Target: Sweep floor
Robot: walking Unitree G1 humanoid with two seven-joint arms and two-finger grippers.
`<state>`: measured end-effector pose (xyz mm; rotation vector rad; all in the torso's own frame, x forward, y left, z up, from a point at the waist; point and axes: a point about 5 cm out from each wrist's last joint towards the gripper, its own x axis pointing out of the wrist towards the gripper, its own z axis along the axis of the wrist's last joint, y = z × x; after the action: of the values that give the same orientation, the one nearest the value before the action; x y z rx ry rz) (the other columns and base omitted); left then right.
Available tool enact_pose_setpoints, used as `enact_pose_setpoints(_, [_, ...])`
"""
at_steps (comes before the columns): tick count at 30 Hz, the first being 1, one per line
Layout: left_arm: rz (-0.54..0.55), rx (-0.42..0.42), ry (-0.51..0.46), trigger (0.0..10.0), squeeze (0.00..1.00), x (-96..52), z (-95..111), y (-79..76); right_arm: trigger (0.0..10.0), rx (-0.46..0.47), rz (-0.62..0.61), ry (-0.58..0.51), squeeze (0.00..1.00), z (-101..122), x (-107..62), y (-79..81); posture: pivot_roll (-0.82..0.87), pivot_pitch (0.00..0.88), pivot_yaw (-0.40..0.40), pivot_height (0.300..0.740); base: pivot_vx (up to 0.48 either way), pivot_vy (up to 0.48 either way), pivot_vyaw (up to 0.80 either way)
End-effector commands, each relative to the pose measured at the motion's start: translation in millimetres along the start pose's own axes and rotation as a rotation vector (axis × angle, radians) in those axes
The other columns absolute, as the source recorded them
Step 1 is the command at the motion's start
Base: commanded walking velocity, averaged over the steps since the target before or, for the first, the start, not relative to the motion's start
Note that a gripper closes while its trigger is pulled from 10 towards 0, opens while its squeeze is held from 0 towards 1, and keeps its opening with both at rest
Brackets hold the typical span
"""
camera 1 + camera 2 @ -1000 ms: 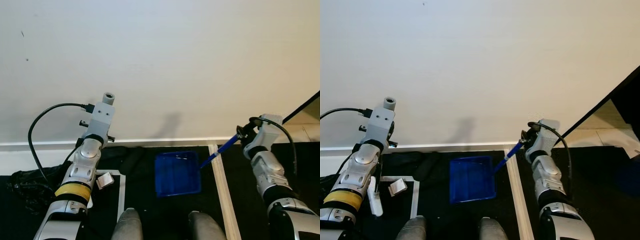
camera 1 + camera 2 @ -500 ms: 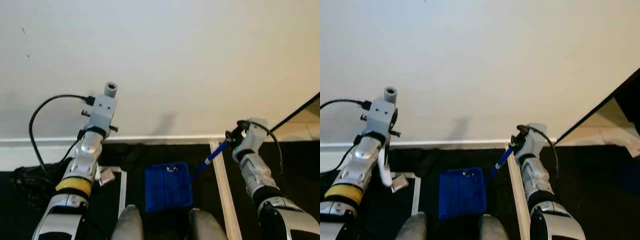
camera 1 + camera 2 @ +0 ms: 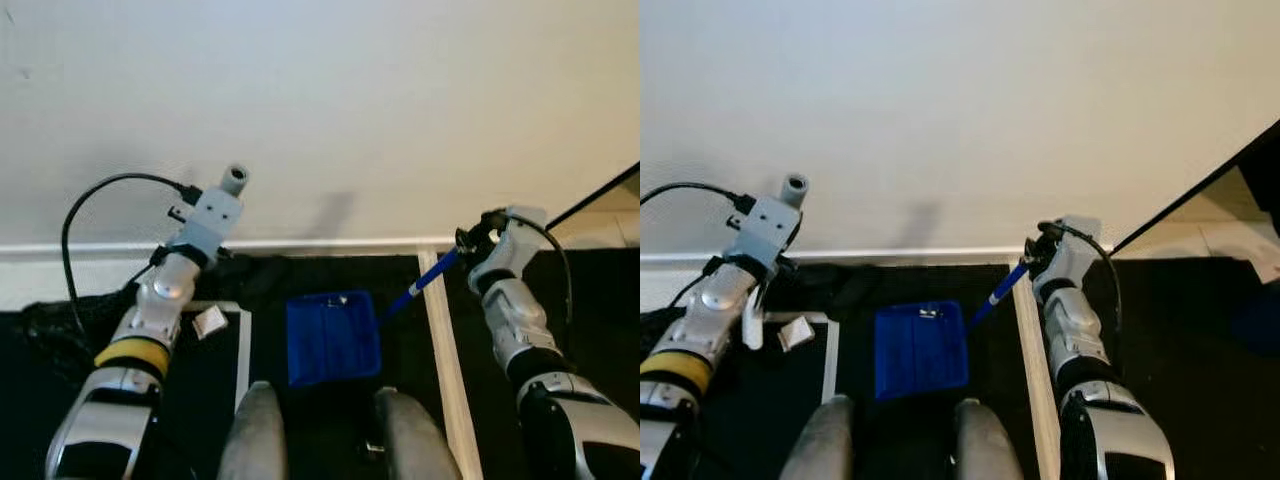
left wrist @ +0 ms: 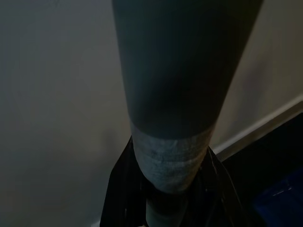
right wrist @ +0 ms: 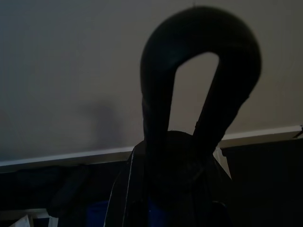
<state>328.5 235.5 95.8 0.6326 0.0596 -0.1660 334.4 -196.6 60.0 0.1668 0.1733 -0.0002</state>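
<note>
Before the white wall [image 3: 330, 100] on the dark floor [image 3: 330, 285], my blue dustpan [image 3: 333, 337] lies by my feet, its blue handle [image 3: 418, 288] clamped in my right pincer [image 3: 468, 240], my left pincer [image 3: 752, 318] gripping a pale broom handle [image 4: 173, 142].

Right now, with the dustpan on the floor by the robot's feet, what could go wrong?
1. The blue dustpan lies just ahead of the robot's feet; a step forward could kick or crush it.
2. The right pincer holds the dustpan's blue handle near the wall; a wide swing may hit the wall.
3. A small white scrap lies beside the dustpan, not in it, so it might be missed.
</note>
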Motion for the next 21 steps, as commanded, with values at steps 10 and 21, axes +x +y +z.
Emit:
enact_pose_setpoints(10, [0.024,0.029,-0.030,10.0,0.00,4.0,3.7,7.1,10.0,-0.126,0.109,-0.046,0.00,26.6,16.5,39.7,0.00,0.257,-0.178,0.740,0.000,0.000,0.00])
enact_pose_setpoints(21, [0.039,-0.068,-0.075,10.0,0.00,5.0,9.4,-11.8,10.0,-0.077,0.136,-0.255,0.00,64.1,9.4,64.7,-0.01,0.257,-0.177,0.740,0.000,0.000,0.00])
